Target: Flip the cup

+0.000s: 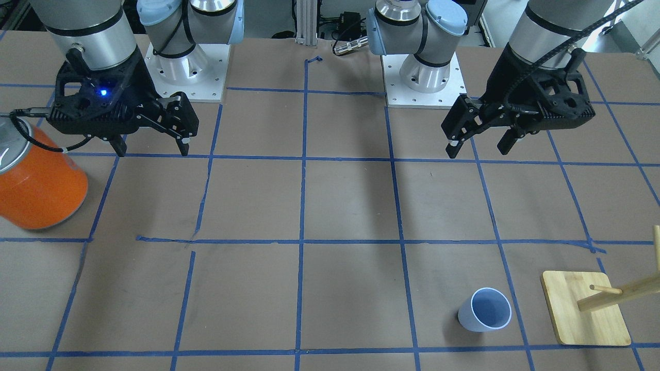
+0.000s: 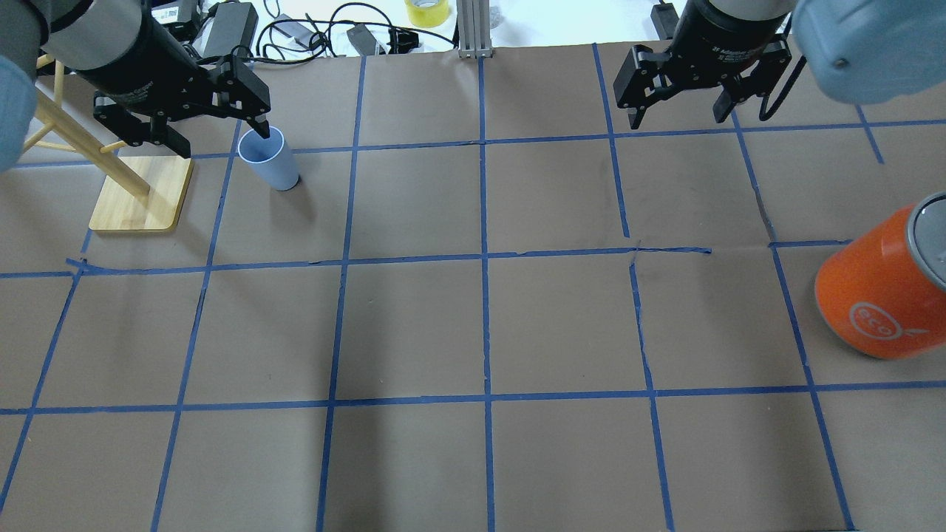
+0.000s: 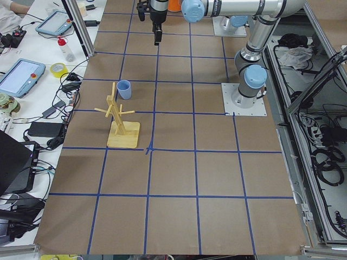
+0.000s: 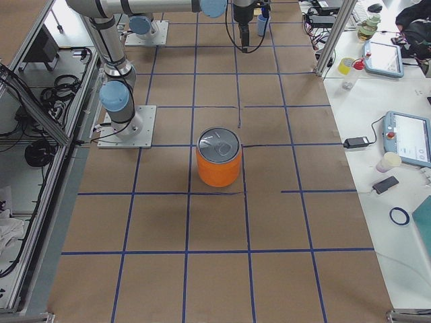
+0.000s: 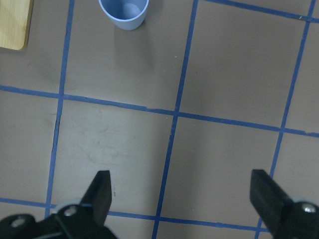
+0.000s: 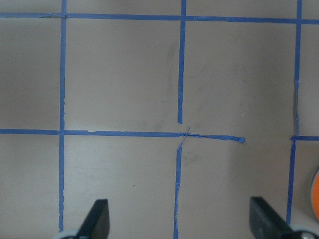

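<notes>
The cup [image 1: 484,309] is a small pale bluish tumbler. It stands upright, mouth up, on the brown table next to the wooden rack. It also shows in the overhead view [image 2: 270,159] and at the top of the left wrist view [image 5: 123,12]. My left gripper [image 1: 477,147] is open and empty. It hangs well above the table, apart from the cup and on the robot's side of it [image 2: 222,140]. My right gripper [image 1: 152,150] is open and empty, high over the other half of the table [image 2: 677,118].
A large orange can [image 1: 38,185] with a silver top stands at the table's right-arm end [image 2: 883,295]. A wooden mug rack [image 1: 585,309] on a flat base stands just beyond the cup [image 2: 140,196]. Blue tape lines grid the table.
</notes>
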You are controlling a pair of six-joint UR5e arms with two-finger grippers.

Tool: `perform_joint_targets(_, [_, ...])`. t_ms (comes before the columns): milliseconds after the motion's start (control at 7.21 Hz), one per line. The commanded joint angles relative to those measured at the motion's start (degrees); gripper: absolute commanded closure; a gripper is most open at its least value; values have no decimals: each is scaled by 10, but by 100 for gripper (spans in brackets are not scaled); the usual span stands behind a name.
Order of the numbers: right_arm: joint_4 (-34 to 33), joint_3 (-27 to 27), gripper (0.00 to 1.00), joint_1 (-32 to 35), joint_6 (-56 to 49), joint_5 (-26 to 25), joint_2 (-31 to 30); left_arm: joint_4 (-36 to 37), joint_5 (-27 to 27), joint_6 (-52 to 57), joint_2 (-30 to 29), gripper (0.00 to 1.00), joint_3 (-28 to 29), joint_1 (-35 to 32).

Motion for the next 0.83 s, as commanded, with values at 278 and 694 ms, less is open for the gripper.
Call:
perform_joint_targets(278, [0,0,0,0,0,0,0,4,1,0,1,0,-8,-1])
perform_joint_targets(694, [0,0,0,0,0,0,0,0,-1,3,-6,0,-8,-3])
